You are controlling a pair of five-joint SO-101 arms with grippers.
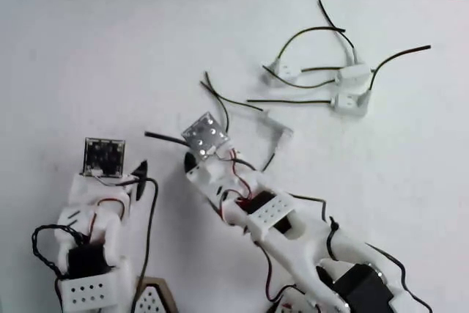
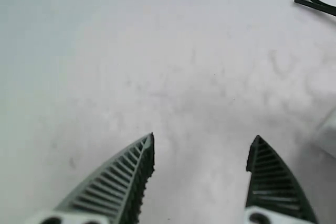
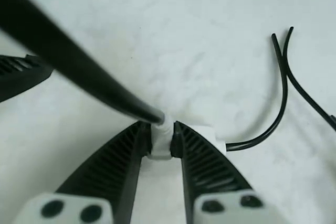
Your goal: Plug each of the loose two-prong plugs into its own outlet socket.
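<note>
The right hand [image 3: 161, 124] grips a white plug [image 3: 160, 148]; the left hand [image 2: 204, 136] is wide open.
The held plug is low in the middle of the high view, its black wire [image 1: 165, 138] sticking out left. More white pieces [image 1: 352, 73] with wires lie on the desk [image 1: 88, 49] at upper right.

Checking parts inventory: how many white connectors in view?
5 connectors: three clustered far right, one mid-table, one in the right end effector; another may hide beneath it.
</note>
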